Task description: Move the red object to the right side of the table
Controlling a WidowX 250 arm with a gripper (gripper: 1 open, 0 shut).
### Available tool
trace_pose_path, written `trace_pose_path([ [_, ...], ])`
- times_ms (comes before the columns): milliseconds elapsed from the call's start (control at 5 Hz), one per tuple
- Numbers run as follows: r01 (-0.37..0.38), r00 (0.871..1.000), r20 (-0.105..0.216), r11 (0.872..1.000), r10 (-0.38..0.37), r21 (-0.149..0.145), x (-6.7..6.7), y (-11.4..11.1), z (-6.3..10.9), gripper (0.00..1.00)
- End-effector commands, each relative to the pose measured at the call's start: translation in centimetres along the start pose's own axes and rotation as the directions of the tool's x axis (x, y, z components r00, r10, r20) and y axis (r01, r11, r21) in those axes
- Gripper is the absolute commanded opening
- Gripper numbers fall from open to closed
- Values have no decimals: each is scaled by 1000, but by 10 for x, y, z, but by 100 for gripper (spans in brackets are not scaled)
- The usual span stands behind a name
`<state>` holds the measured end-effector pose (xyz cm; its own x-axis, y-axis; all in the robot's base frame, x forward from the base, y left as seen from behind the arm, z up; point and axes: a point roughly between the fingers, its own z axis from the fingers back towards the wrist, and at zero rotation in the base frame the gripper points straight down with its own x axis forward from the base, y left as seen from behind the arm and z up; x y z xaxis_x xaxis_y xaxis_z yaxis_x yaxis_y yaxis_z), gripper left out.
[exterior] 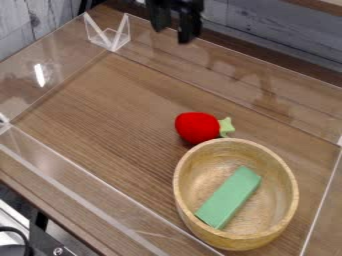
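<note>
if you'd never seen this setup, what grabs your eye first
The red object stands out most, lying on the brown table just above the rim of the wooden bowl. Next is the green block resting tilted inside that bowl at lower right. The dark hand hangs open at the top edge, well clear of both.

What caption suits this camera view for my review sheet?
Open claw raised near the table's far edge; red object rests beside the wooden bowl holding a green block.
</note>
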<state>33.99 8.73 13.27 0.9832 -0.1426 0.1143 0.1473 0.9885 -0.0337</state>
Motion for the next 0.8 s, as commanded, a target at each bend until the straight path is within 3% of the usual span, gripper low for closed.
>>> trace_pose_path([
  [0, -53, 996, 71, 997, 49, 54, 11, 41, 23, 100],
  [400, -107, 993, 57, 990, 103, 86, 8, 98, 4, 100],
  [600, -130, 990, 60, 987, 125, 94, 13, 121, -6, 100],
])
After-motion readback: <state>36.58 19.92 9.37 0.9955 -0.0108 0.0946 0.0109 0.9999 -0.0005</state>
